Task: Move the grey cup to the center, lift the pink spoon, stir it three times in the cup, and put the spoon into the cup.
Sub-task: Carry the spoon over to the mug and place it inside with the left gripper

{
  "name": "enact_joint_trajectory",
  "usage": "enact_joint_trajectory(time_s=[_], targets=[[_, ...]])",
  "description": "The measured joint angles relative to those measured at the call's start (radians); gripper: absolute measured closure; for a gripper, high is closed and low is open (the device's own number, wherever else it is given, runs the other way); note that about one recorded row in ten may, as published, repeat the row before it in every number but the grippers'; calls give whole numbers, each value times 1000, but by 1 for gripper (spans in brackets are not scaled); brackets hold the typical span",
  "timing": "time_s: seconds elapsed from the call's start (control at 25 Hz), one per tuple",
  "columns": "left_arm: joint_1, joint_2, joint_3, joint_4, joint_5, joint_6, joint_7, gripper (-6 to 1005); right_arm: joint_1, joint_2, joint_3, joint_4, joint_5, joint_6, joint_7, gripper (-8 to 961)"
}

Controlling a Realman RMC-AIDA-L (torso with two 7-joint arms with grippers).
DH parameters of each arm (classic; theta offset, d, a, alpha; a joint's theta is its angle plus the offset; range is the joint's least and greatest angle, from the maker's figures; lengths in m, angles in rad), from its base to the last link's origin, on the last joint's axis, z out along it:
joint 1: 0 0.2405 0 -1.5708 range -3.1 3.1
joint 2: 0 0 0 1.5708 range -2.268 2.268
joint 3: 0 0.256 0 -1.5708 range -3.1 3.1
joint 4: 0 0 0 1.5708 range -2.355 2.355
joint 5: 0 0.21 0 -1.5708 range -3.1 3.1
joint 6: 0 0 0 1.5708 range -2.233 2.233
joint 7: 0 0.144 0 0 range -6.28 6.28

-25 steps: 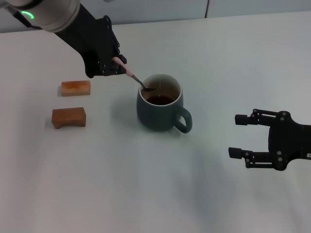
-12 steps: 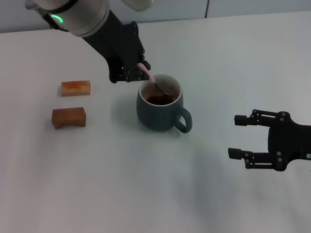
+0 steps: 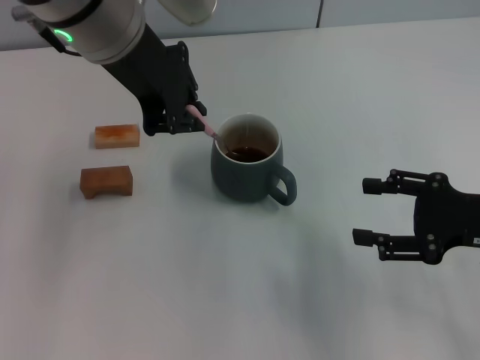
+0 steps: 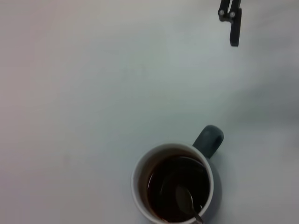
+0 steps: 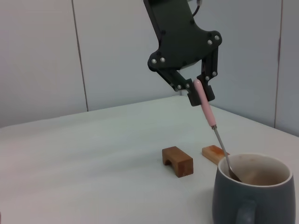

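The grey cup (image 3: pixel 247 161) stands near the middle of the white table, holding dark liquid, with its handle toward the right; it also shows in the left wrist view (image 4: pixel 173 183) and the right wrist view (image 5: pixel 252 191). My left gripper (image 3: pixel 186 114) is up and left of the cup, shut on the pink handle of the pink spoon (image 3: pixel 201 120). The spoon slants down over the rim, and its metal bowl (image 4: pixel 185 199) sits in the liquid. In the right wrist view the spoon (image 5: pixel 208 112) hangs from the left gripper (image 5: pixel 196 84). My right gripper (image 3: pixel 369 210) is open, low at the right, empty.
Two orange-brown wooden blocks lie left of the cup: a flat one (image 3: pixel 117 136) and an arch-shaped one (image 3: pixel 106 181). A grey wall runs behind the table's far edge.
The left gripper swung right over the cup and then back left, dragging the spoon's bowl around inside the cup. The cup and right arm stayed still.
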Motion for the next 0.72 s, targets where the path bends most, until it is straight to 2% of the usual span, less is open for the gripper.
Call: enact_joint_trajectory(time_s=[0.48, 0.72], targets=[[-34, -6, 5, -16, -24, -46, 12, 777, 0, 0, -2, -1, -2, -3, 6, 171], [-22, -6, 28, -4, -59, -34, 3, 773, 0, 0, -2, -2, -7, -4, 6, 170]])
